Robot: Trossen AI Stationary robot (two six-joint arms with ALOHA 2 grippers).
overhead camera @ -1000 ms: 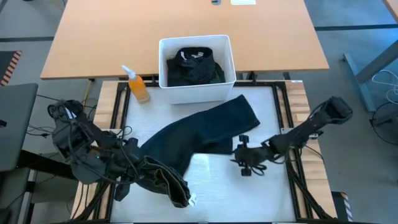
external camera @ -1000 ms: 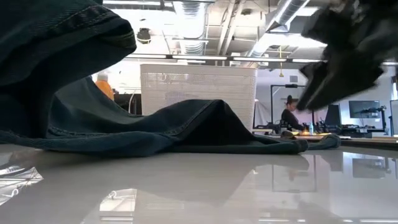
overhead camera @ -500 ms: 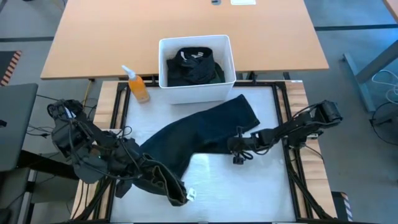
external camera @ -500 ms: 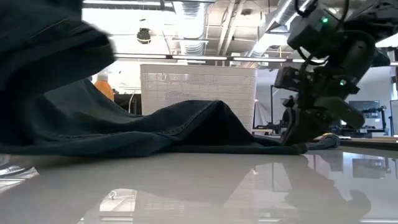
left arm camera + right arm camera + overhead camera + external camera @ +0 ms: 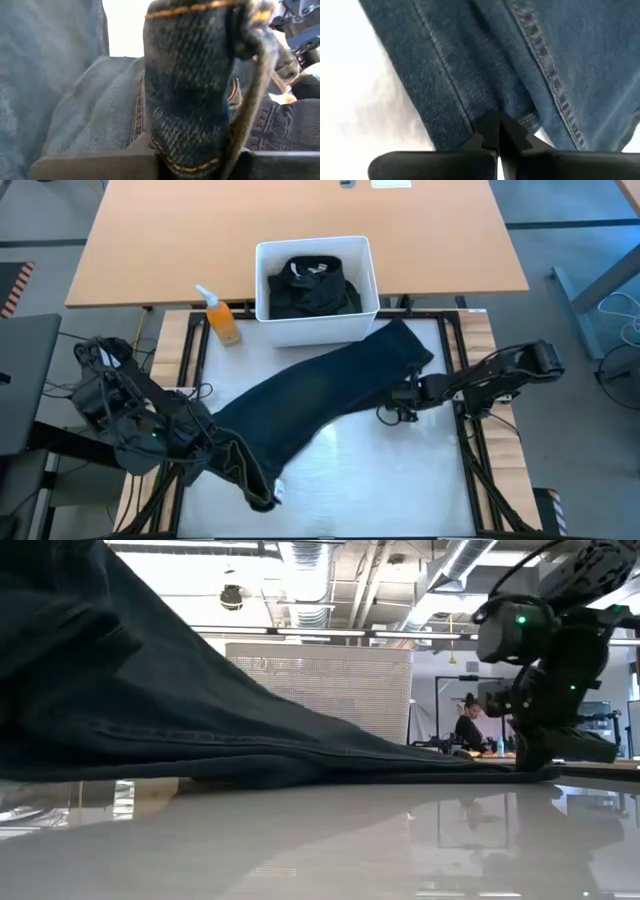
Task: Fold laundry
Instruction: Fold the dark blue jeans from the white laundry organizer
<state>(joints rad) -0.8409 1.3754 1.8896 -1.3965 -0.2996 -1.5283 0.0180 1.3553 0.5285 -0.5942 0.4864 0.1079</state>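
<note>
At the near left of the surface point(image 5: 400, 480), the left gripper point(image 5: 238, 470) has its jaws pinched on one end of the jeans point(image 5: 310, 405); its wrist view shows a thick, orange-stitched fold of denim point(image 5: 187, 90) wedged between the jaws, lifted well off the surface. From there the jeans run as one long dark band across the middle, rising diagonally from near left to far right, so the long axis points from the left gripper toward the right one. In the low view the cloth point(image 5: 150, 710) slopes from high on the left down to a flat edge on the right, which suggests the left end is held up while the right end lies low. Behind the band stand an orange spray bottle point(image 5: 220, 315) and a white bin point(image 5: 315, 330) with more dark clothes point(image 5: 310, 288) inside, still to be folded. At the right, the right gripper point(image 5: 400, 402) sits against the near edge of the far-right end, jaws pressed together on a hem or seam point(image 5: 492, 117), as its wrist view shows. Each arm is therefore nearest its own end, and the jeans look stretched between them; the coming move likely depends on keeping that diagonal taut so the cloth can be laid flat.
</note>
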